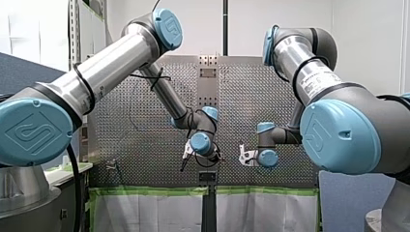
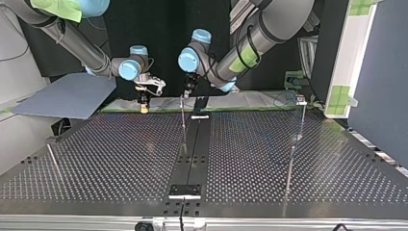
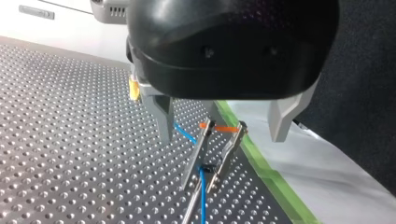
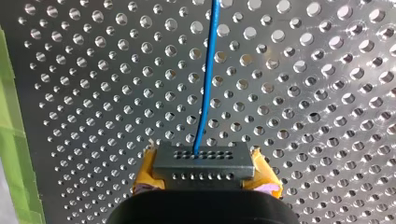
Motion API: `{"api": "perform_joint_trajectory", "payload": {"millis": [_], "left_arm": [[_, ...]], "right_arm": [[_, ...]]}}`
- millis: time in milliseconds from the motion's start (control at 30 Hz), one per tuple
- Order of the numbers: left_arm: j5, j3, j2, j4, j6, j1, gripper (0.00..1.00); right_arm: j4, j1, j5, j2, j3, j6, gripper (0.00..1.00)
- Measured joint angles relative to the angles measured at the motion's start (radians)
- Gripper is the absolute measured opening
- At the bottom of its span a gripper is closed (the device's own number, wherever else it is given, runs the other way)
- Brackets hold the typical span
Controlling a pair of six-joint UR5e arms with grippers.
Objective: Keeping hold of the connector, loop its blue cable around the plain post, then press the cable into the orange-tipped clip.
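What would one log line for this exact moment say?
right gripper: shut on connector | blue cable: runs from connector | left gripper: open, orange-tipped clip ahead

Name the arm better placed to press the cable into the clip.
My left. Its fingers are open astride the clip, the cable at its base. My right fingers are shut on the connector and must keep it.

Left hand (image 3: 224, 128) fingers spread wide; right hand (image 4: 205, 171) clamped tight.

Blue cable (image 4: 208, 70) cut off at the edge, far end probably unseen
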Motion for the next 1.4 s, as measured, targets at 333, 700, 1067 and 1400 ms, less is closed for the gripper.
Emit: {"api": "perform_joint_trajectory", "payload": {"millis": [333,700,1067,1400], "left_arm": [[-0.018,0.000,0.000,-0.002,-0.009,-0.007,1.00],[-0.026,0.000,0.001,-0.007,-0.020,-0.015,1.00],[-0.053,-0.072,0.077,0.029,-0.051,-0.036,1.00],[-0.043,-0.173,0.178,0.129,-0.150,-0.021,1.00]], "right_arm": [[0.004,0.000,-0.005,0.000,0.000,0.000,0.00],[0.008,0.000,-0.005,0.000,0.000,0.000,0.00],[0.011,0.000,-0.007,0.000,0.000,0.000,0.00],[0.005,0.000,-0.021,0.001,0.000,0.000,0.00]]}}
